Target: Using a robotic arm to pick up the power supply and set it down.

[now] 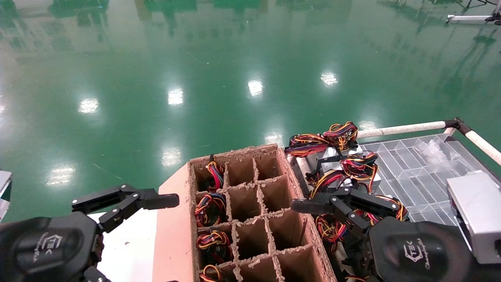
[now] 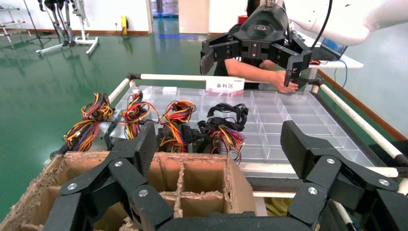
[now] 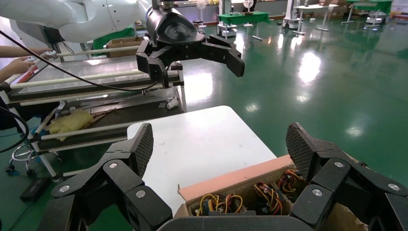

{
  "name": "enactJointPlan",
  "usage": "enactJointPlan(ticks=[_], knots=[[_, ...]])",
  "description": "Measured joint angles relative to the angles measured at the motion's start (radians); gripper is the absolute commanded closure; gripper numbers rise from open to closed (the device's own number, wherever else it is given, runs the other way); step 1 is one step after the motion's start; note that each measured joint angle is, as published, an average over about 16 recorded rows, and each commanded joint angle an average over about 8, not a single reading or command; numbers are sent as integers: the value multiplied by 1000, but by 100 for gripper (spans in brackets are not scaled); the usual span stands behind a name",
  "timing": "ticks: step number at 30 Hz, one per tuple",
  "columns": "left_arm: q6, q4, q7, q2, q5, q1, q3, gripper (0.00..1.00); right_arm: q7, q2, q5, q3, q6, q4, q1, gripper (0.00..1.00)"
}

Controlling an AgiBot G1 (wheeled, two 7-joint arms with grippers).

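brown pulp-card divider box (image 1: 250,203) sat at 6 o'clock in the head view, w/ wire bundles in its 9 o'clock column of cells and the other cells bare. left claw (image 1: 129,203) hung at 8 o'clock, beside the box's flap, over a white counter (image 1: 129,250), fingers spread wide, holding nothing. right claw (image 1: 332,211) hung at 4 o'clock, just past the box's 3 o'clock wall, also spread wide and empty, right over a heap of power supplies (image 1: 336,164): silver-grey boxes w/ red, yellow, orange and black wire coils, piled on the near end of a clear compartment tray (image 1: 415,172). white-wrapped rail (image 1: 403,128) ran along the tray's far edge. left wrist view showed the same heap (image 2: 178,122) on the tray, beyond the box, w/ the right claw (image 2: 255,53) farther off above it. right wrist view showed the left claw (image 3: 192,55) opposite, fingers apart.
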State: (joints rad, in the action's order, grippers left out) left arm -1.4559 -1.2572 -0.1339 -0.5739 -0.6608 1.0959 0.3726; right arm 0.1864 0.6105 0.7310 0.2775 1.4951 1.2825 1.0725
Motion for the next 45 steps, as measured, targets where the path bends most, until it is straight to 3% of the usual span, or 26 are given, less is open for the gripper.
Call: enactJointPlan(ticks=[42,45], knots=[[0,0,0,0,0,0,0,100,4,6,33,11,-20,-2,13,0],[0,0,0,0,0,0,0,89,15,19,71,26,-41,-6,33,0]])
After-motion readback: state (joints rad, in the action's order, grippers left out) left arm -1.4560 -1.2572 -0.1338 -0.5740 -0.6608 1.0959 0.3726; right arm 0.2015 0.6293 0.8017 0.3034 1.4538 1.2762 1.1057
